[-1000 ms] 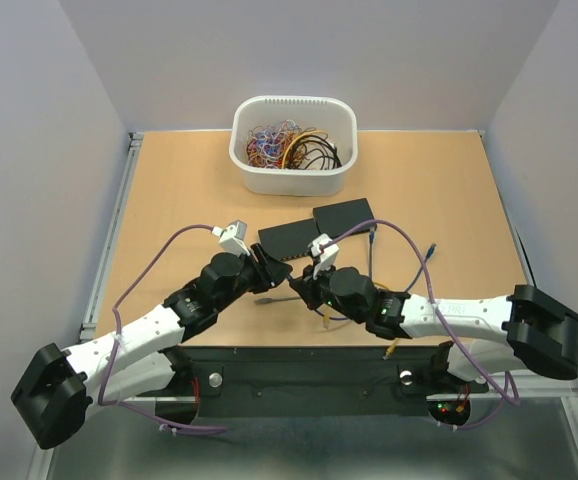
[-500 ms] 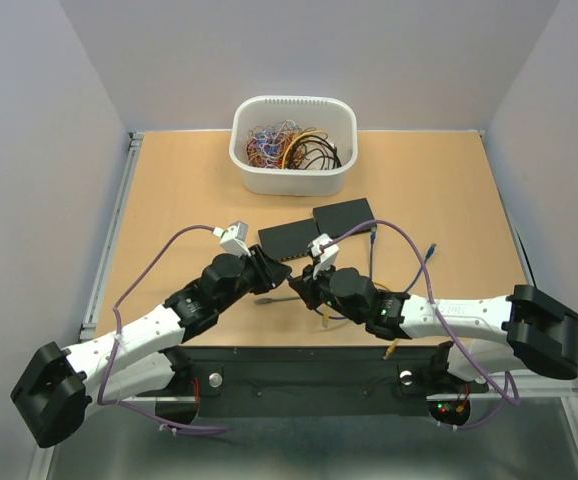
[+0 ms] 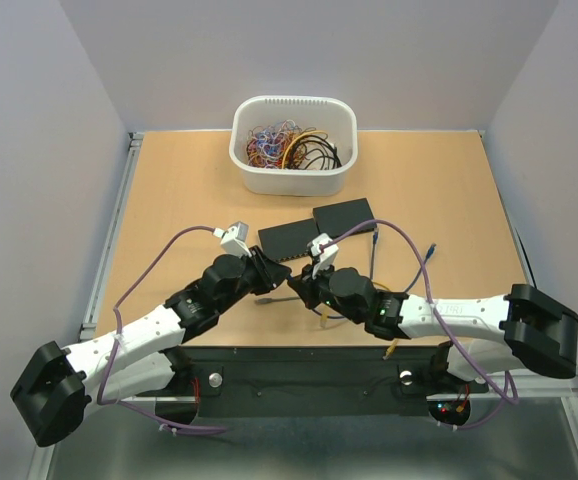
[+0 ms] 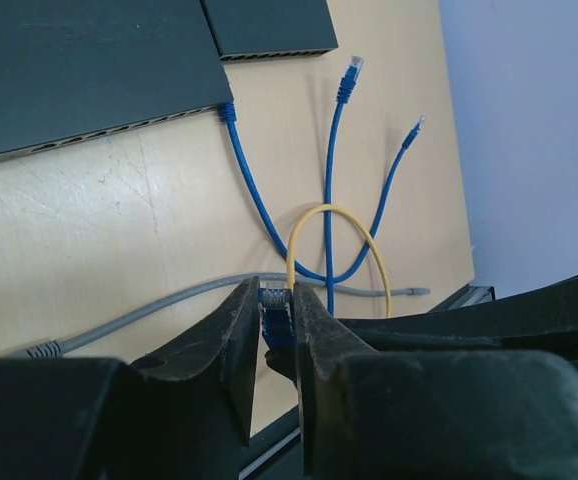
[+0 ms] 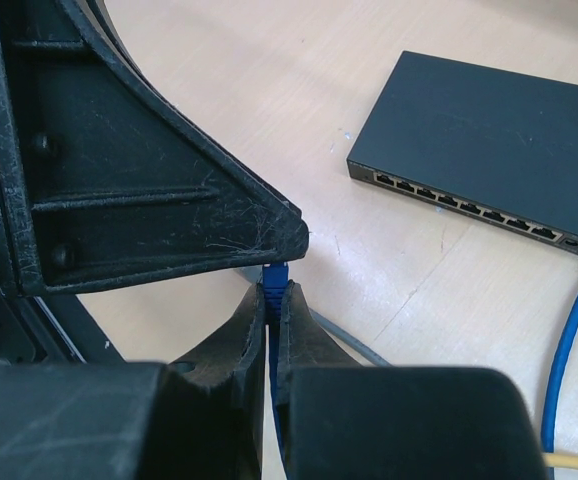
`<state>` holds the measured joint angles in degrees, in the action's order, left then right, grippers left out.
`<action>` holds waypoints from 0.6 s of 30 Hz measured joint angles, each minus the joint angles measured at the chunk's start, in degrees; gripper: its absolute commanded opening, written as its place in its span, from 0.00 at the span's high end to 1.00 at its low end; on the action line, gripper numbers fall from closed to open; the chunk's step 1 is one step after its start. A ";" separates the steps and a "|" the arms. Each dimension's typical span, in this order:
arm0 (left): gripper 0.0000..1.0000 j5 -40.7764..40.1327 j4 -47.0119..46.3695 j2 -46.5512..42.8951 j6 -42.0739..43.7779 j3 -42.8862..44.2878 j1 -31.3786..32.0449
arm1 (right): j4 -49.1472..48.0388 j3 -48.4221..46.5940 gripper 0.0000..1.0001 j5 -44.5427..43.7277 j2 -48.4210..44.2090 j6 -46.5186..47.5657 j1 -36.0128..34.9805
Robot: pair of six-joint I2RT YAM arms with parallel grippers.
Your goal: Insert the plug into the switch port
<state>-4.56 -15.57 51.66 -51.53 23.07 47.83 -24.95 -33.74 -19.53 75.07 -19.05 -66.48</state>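
Observation:
My left gripper (image 4: pixel 274 300) is shut on a blue cable's connector (image 4: pixel 273 305), a clear tip on a blue boot. My right gripper (image 5: pixel 272 290) is shut on the same blue connector (image 5: pixel 275 272) just behind the tip. The two grippers meet at the table's front middle, left (image 3: pixel 274 279) and right (image 3: pixel 299 290). The thin yellow cable (image 4: pixel 334 212) loops on the table under my right arm. One yellow end (image 3: pixel 391 349) lies at the front edge; its plug is too small to make out. Two black switch boxes (image 3: pixel 291 238) (image 3: pixel 344 214) lie beyond. The port row (image 5: pixel 459 205) faces me.
A blue cable (image 4: pixel 254 190) is plugged into the nearer switch (image 4: pixel 89 70). More blue cables (image 4: pixel 334 150) and a grey cable (image 4: pixel 159 305) lie loose on the wood. A white bin (image 3: pixel 292 180) of tangled cables stands at the back.
The right arm has shifted very slightly. Both grippers stay together on the blue connector.

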 measured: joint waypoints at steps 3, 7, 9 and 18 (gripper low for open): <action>1.00 -0.09 -0.02 0.04 0.02 0.00 0.07 | -0.02 0.00 1.00 -0.02 0.00 0.00 0.00; 1.00 -0.02 -0.31 0.02 0.48 0.02 0.07 | 0.02 0.00 0.52 -0.28 -0.22 -0.48 0.00; 1.00 0.22 -1.09 -0.13 1.42 0.02 0.07 | 0.42 0.00 0.16 -0.20 -1.05 -0.81 0.00; 1.00 -0.74 0.00 -7.06 9.99 1.33 0.07 | 1.88 -0.20 0.06 6.47 -11.93 -1.49 1.42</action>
<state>-5.30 -15.57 44.60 -41.54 24.40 47.90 -23.07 -33.93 -13.06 63.13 -20.53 -65.06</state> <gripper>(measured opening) 0.268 0.962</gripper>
